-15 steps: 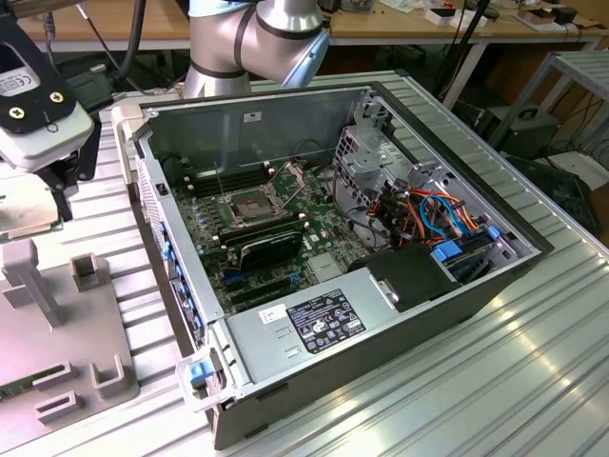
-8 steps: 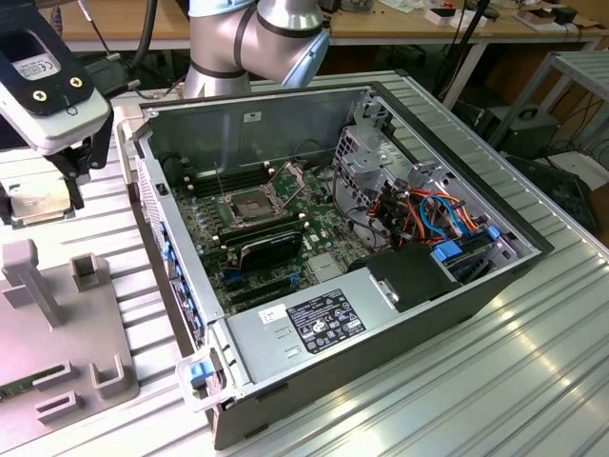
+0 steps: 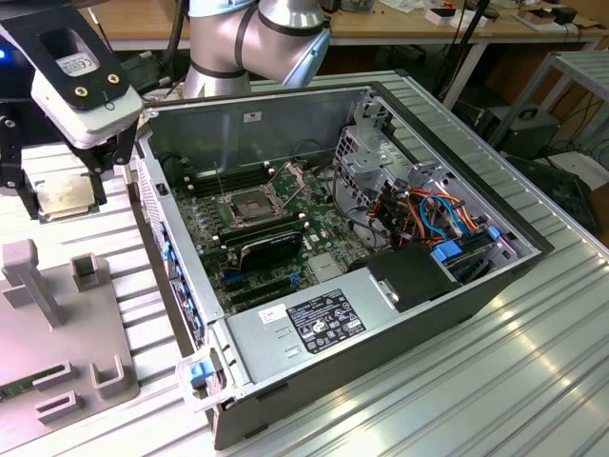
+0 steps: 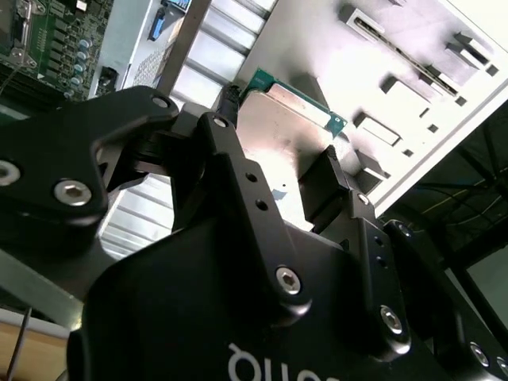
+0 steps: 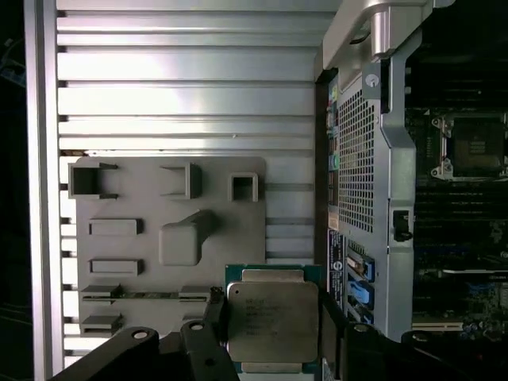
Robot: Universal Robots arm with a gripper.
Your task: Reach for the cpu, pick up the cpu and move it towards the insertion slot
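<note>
In the upper left of the exterior view, the black two-fingered gripper [image 3: 107,160] hangs above the ribbed aluminium tabletop [image 3: 533,314], clear of the grey plastic fixture plate [image 3: 95,333], pinching the cpu [image 3: 65,195], a flat square chip with a tan-silver lid on a green board. In the first wrist view the cpu [image 5: 272,321] sits low in the frame between dark fingers [image 5: 329,333]. The step in hand looks like the carry: the insertion slot [image 3: 249,207], a silver-framed square socket with a dark centre, lies well apart inside the open grey computer case [image 3: 285,114], so the next move calls for travel over the case wall.
</note>
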